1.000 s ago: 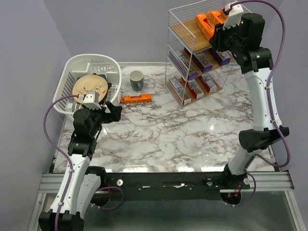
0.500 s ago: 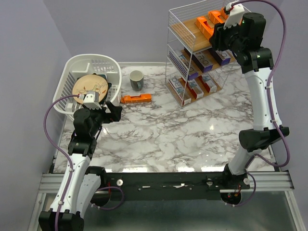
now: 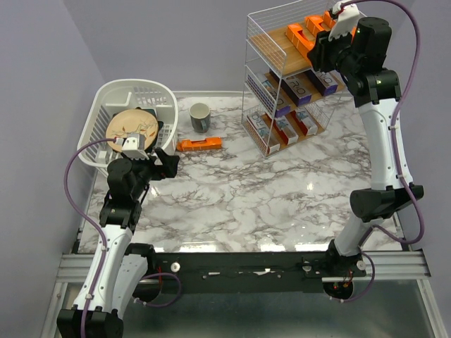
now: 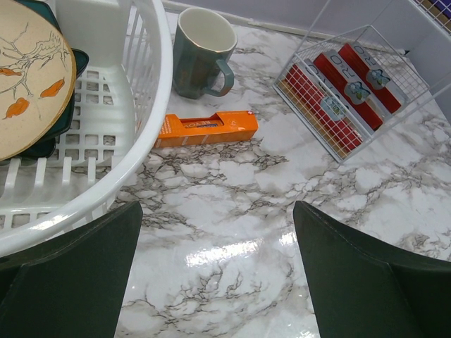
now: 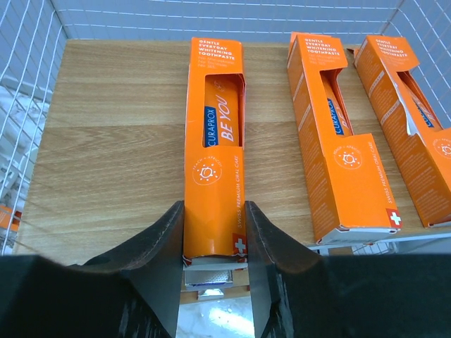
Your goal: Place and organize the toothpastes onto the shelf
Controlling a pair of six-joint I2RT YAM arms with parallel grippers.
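Note:
The shelf [image 3: 271, 44] stands at the back right. My right gripper [image 5: 215, 239] is at its top tier, shut on the near end of an orange toothpaste box [image 5: 215, 148] that lies on the wooden board [image 5: 113, 141]. Two more orange boxes [image 5: 331, 141] lie to its right. Silver-purple boxes [image 3: 296, 90] fill the middle tier and white-red boxes [image 3: 282, 128] the bottom tier. One loose orange box [image 3: 199, 144] lies on the marble table, also in the left wrist view [image 4: 206, 129]. My left gripper [image 4: 218, 282] is open and empty, hovering near the basket.
A white plastic dish basket [image 3: 134, 91] with a round patterned plate [image 3: 130, 127] stands at the left. A grey-green mug [image 3: 200, 117] stands just behind the loose orange box. The shelf's wire rails [image 5: 28, 105] close in the top board's sides and back.
My right gripper has barely moved at the top tier with the orange box in it. The left arm has not moved.

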